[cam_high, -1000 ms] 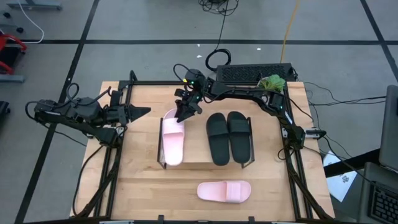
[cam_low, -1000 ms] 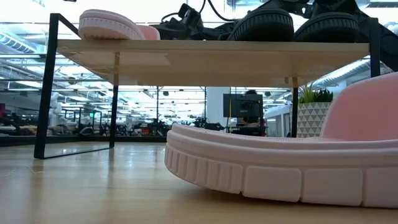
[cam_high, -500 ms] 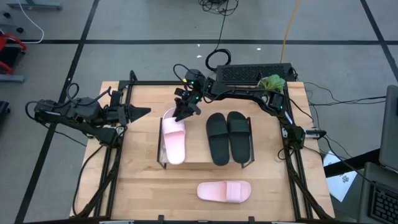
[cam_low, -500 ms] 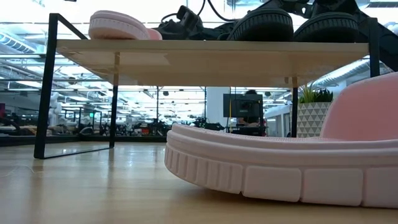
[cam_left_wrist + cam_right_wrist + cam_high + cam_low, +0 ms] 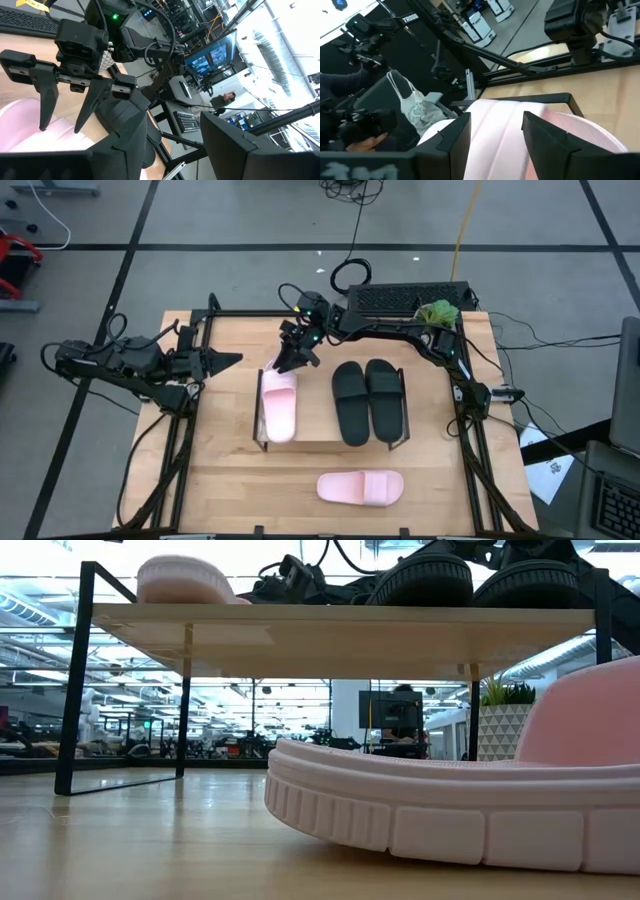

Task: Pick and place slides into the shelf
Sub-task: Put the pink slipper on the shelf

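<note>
A pale pink slide [image 5: 278,408] lies at the left end of the shelf [image 5: 318,415], lengthwise from far to near, next to the black pair [image 5: 368,402]. My right gripper [image 5: 293,364] is at this slide's far end and shut on it; the left wrist view also shows this gripper [image 5: 60,127]. The other pink slide [image 5: 360,487] rests sole-down on the table in front of the shelf and fills the low view [image 5: 450,810]. My left gripper [image 5: 230,360] waits open over the table's left side, with nothing between its fingers. My right gripper pinches the far end of the pink slide [image 5: 495,135] between its two fingers [image 5: 455,137]. The fingers come about level from the far right, slanting toward the near left. The slide's near end [image 5: 185,582] rests on the shelf top [image 5: 340,625].
A black keyboard-like unit [image 5: 405,298] and a green plant [image 5: 438,312] stand at the table's far right edge. Black frame rails [image 5: 470,430] run along both sides of the table. Bare shelf top shows between the pink slide and the black pair.
My right gripper has rolled in place at the slide's far end. That far end has swung a little toward the table's right, so the pink slide now lies straighter beside the black pair, while its near end has stayed on the shelf.
</note>
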Tool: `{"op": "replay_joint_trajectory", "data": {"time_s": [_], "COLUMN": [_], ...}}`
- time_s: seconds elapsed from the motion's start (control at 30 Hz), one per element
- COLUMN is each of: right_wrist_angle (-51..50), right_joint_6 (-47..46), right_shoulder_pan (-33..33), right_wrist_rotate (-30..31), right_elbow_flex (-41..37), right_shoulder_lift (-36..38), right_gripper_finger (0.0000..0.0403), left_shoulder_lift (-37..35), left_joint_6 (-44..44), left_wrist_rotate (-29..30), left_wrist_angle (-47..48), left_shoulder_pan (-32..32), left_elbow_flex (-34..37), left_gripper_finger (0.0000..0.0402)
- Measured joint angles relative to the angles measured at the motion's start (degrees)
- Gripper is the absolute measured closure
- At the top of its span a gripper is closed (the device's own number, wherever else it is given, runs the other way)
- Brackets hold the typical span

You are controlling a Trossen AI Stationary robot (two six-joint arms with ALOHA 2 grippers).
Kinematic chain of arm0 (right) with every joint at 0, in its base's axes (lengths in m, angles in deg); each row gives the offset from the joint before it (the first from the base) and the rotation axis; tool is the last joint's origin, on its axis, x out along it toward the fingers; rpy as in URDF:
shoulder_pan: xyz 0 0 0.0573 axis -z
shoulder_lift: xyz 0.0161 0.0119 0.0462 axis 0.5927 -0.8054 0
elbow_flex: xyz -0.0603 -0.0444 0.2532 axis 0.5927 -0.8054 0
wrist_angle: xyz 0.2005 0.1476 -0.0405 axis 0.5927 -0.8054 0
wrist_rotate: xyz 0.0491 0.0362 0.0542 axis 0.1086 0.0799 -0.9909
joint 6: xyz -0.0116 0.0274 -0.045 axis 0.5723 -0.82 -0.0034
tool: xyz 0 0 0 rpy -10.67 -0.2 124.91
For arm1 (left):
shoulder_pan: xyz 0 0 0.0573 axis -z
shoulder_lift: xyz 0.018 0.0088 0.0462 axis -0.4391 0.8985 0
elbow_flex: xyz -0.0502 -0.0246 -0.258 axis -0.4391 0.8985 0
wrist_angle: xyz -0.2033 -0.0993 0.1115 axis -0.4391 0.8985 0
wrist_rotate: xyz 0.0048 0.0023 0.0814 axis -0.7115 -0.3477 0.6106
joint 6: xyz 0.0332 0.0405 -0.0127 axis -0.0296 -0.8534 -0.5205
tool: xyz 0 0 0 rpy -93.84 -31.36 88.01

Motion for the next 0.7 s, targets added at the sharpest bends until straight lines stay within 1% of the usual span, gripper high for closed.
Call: {"op": "replay_joint_trajectory", "data": {"time_s": [0.13, 0.4, 0.53, 0.7], "right_wrist_angle": [0.05, -0.33, -1.37, -3.86], "right_joint_6": [0.06, -0.02, 1.60, 3.61], "right_shoulder_pan": [0.42, 1.35, 1.63, 2.41], "right_wrist_rotate": [0.99, 0.90, 0.95, 1.14], "right_elbow_flex": [0.00, 0.00, 0.07, 0.09], "right_shoulder_lift": [0.00, 0.59, 2.31, 6.24], "right_gripper_finger": [0.0232, 0.0232, 0.0232, 0.0232], "left_shoulder_lift": [0.00, 0.00, -0.02, -0.02], "left_joint_6": [0.02, 0.09, 0.09, 0.07], "left_wrist_rotate": [0.00, -0.02, -0.04, -0.95], "left_wrist_angle": [0.00, 0.00, 0.00, 0.00], "left_shoulder_pan": [0.00, 0.00, 0.00, -0.01], "left_elbow_flex": [0.00, 0.00, 0.00, 0.00], "left_gripper_finger": [0.0220, 0.0220, 0.0220, 0.0220]}}
